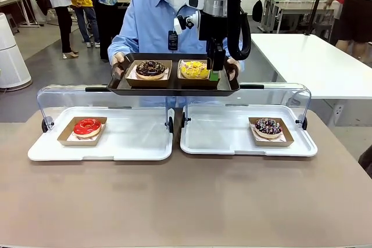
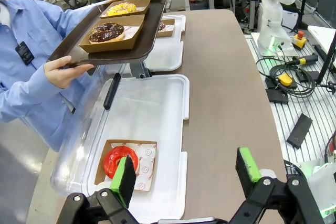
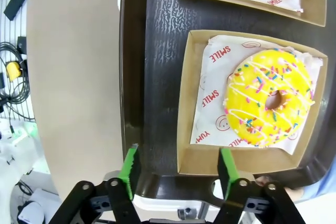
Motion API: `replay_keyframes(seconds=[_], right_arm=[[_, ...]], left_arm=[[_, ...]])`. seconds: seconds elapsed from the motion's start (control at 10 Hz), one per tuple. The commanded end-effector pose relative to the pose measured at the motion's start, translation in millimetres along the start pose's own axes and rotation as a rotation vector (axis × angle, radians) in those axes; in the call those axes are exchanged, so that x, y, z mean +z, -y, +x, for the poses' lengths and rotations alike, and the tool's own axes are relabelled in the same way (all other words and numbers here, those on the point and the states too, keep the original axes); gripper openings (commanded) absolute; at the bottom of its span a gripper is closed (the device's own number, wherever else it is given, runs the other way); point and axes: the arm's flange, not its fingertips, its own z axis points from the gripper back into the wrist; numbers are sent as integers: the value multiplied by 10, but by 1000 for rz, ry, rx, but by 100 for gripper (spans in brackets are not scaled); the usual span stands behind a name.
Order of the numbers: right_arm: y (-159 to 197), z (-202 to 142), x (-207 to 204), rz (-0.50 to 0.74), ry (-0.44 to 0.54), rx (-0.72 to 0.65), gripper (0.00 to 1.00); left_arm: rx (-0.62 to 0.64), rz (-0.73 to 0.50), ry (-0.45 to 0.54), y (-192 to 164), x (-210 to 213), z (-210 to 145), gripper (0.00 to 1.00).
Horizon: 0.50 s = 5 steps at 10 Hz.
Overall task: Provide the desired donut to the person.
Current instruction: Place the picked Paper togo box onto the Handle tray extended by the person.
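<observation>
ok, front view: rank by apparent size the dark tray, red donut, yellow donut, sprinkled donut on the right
1. dark tray, clearly largest
2. red donut
3. sprinkled donut and yellow donut look about alike; the yellow sits farther from the camera, so unranked

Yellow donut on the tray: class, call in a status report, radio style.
Right gripper open, above the tray, beside the yellow donut box. Left gripper open, empty. Person's hand holds the tray. Nothing in the way.
</observation>
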Motion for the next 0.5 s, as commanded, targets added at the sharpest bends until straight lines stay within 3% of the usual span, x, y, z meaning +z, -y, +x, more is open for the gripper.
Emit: replay_keyframes(seconds=[0.0, 0.4], right_arm=[[28, -34, 20, 27, 12, 21, 100], [-26, -87, 27, 35, 10, 31, 100]], left_arm=[[-9, 4, 15, 5, 4, 13, 100], [-9, 4, 15, 5, 4, 13, 100]])
